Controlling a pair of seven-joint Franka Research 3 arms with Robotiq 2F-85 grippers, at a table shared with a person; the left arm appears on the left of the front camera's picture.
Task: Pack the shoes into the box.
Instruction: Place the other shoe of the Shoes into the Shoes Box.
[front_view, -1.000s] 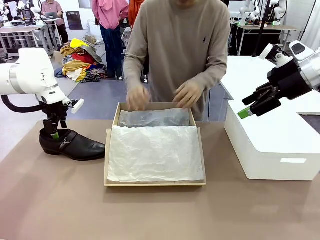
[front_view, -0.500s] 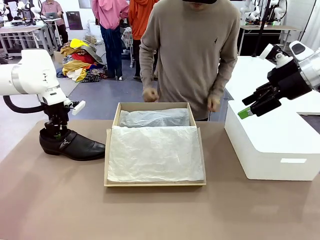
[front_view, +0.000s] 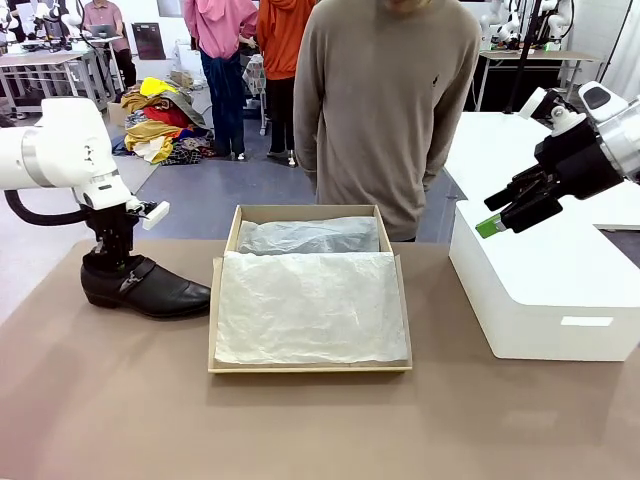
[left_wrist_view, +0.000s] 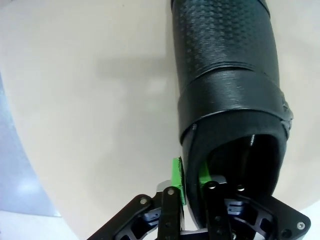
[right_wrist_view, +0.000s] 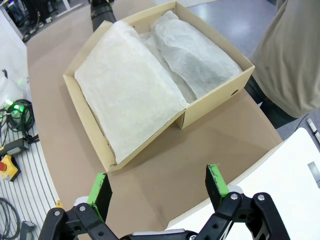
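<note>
Left end effector (left_wrist_view: 190, 176) pinches the heel rim of the shoe (front_view: 150, 288), on the worktop (front_view: 300, 430) at middle left beside the box (front_view: 305, 212); right end effector (right_wrist_view: 159, 184) hangs open; this thin rim grip may slip on lifting, the toe snagging the box wall.

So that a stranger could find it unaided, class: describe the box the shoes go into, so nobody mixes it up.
Look at the brown table, in front of the standing person. In its middle lies a shallow tan cardboard box lined with white tissue paper. Unlike the taller plain white box to its right, it is tan and open on top.
</note>
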